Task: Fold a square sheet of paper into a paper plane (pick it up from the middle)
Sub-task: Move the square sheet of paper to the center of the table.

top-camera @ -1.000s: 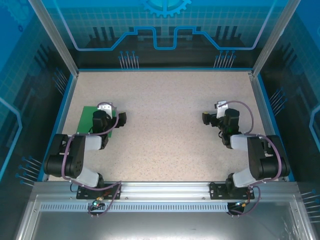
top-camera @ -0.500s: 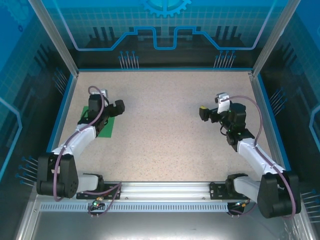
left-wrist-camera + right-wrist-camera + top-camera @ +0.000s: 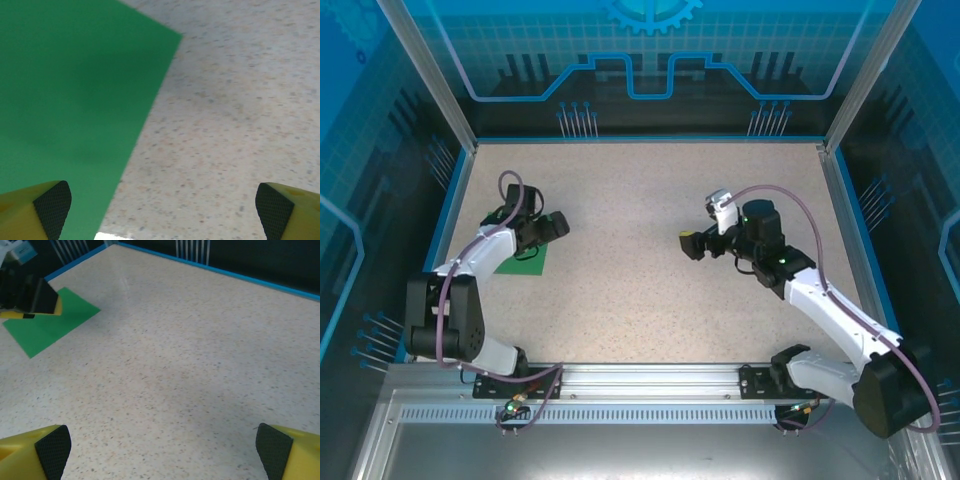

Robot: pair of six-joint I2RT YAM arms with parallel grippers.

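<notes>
The task is judged to be at its opening step, the reach for the square sheet of paper. It lies flat and unfolded on the table at the left side, partly under the left arm. The left gripper hovers over the sheet's right edge with its 2 fingers wide apart and nothing between them. The next move probably means shifting over the sheet's middle and descending, and thin flat paper will be hard to pinch. The right gripper, on an arm stretched toward the table's centre, is well apart from the sheet, with its fingers spread and empty.
</notes>
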